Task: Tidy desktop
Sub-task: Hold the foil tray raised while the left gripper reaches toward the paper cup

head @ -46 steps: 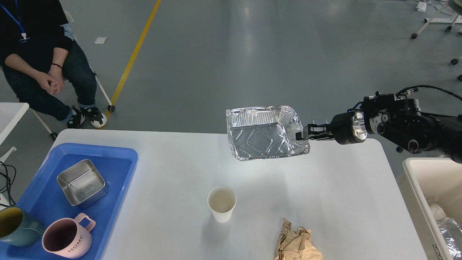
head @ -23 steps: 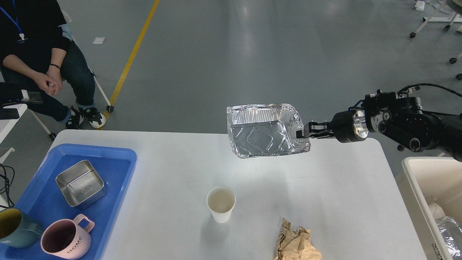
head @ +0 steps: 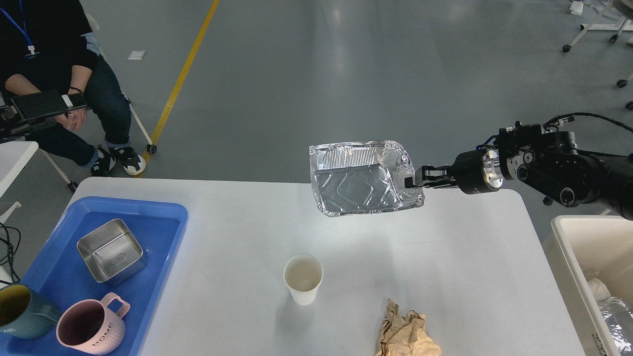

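Note:
The white desktop (head: 237, 237) spans the view. My right gripper (head: 413, 182) comes in from the right and is shut on the right rim of a crumpled foil tray (head: 361, 180), holding it tilted in the air above the desktop's far edge. A white paper cup (head: 303, 278) stands upright at the centre front. A crumpled brown paper ball (head: 406, 334) lies at the front edge. The black end of my left arm (head: 39, 105) shows at the far left edge, beyond the desktop; its fingers cannot be told apart.
A blue tray (head: 163, 217) at the left holds a steel square container (head: 112, 250), a pink mug (head: 89, 329) and a teal mug (head: 22, 311). A cream-white bin (head: 573, 257) with waste stands at the right. A seated person (head: 54, 74) is at the far left.
The foil tray and right gripper have risen slightly. The black end of my left arm has come into view at the left edge and moved up and to the right.

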Controlling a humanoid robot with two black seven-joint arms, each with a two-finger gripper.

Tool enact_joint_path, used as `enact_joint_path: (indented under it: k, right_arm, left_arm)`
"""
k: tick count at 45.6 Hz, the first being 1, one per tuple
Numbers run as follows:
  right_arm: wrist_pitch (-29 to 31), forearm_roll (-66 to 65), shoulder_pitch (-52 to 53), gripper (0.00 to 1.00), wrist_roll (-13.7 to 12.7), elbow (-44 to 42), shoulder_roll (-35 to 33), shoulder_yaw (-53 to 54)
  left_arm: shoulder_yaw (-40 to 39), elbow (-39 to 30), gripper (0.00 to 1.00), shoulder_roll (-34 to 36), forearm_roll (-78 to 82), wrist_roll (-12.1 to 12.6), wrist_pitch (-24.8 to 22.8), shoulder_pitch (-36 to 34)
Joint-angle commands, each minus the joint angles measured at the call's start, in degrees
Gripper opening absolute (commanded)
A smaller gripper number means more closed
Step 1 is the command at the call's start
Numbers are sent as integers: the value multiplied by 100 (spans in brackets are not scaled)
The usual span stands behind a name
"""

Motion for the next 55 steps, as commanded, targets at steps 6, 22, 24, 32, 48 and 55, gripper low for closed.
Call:
enact_joint_path:
  k: [6, 22, 24, 32, 48, 55]
  right_arm:
    - [0, 0, 1, 0, -1, 4, -9, -1]
    - [0, 0, 1, 0, -1, -5, 8, -1]
    - [0, 0, 1, 0, -1, -5, 17, -1]
    - [0, 0, 1, 0, -1, -14, 0, -1]
    - [0, 0, 1, 0, 8, -14, -44, 17]
    - [0, 0, 10, 0, -1, -14, -36, 17]
  left_arm:
    - [-5, -9, 95, -427, 334, -503, 414, 504]
    - [92, -1072, 97, 187, 325, -275, -252, 2077]
    - [83, -1265, 97, 380, 334, -239, -569, 2174]
    - [101, -1433, 97, 864, 334, -239, -772, 2218]
    - [83, -1512, 97, 2042, 325, -854, -1300, 2210]
    - [31, -1346, 97, 2350, 316, -968, -1396, 2157]
